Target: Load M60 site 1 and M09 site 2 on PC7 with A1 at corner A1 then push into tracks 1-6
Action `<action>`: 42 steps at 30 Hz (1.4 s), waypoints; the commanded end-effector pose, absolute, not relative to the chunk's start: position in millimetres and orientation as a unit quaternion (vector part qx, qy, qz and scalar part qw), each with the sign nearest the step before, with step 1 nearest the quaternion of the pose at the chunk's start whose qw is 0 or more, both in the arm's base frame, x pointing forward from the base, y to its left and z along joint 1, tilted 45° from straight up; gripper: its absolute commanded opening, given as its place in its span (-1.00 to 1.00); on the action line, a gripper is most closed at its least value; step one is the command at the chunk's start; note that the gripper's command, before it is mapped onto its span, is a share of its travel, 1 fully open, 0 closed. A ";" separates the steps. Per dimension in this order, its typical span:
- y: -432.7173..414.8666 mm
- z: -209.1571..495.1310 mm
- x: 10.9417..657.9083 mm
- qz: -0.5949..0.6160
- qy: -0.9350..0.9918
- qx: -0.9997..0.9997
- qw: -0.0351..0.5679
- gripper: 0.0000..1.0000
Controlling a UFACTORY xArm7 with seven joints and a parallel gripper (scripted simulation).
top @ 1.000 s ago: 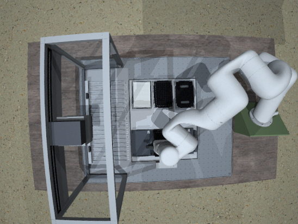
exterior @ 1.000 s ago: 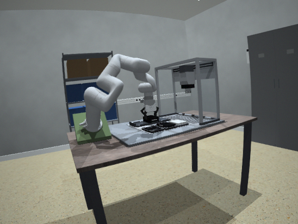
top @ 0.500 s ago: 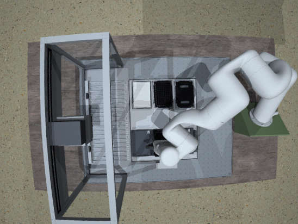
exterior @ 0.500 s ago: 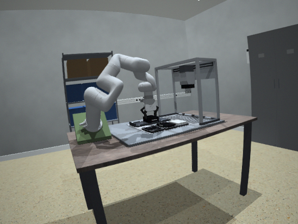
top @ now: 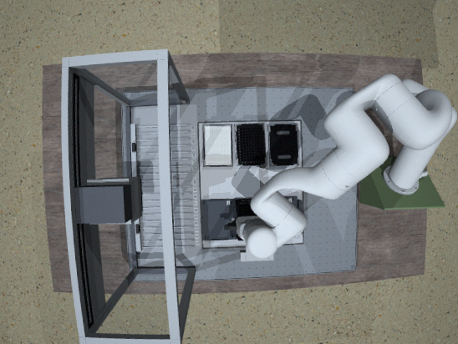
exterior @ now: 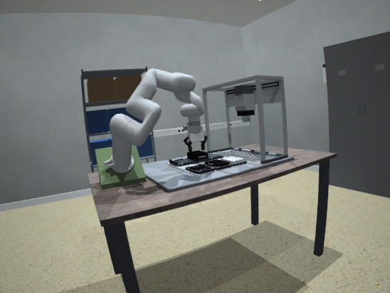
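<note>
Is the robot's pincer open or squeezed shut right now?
Open. In the exterior view the pincer has its two black fingers spread wide, hanging just above a dark block on the carrier, holding nothing.

A laboratory room: a wooden table [exterior: 220, 192] carries a framed instrument [exterior: 262, 117] and well plates [top: 251, 144], with a storage shelf [exterior: 84, 117] and grey cabinet [exterior: 359, 114] behind.
</note>
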State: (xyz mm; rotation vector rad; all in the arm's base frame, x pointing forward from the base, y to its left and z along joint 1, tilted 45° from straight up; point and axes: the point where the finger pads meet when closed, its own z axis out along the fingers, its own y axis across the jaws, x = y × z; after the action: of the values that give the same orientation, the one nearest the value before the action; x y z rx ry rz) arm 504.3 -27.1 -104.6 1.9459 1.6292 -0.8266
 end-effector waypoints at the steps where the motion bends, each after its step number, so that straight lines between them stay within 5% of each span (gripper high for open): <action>1: -19.4 -98.2 507.2 -0.298 0.595 0.709 0.235 1.00; 42: 20.8 -56.7 515.7 -0.298 0.595 0.709 0.235 1.00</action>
State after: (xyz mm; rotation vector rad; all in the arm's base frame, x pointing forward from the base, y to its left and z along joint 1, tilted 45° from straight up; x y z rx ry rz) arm 513.1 14.4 -61.7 1.9459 1.6288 -0.8277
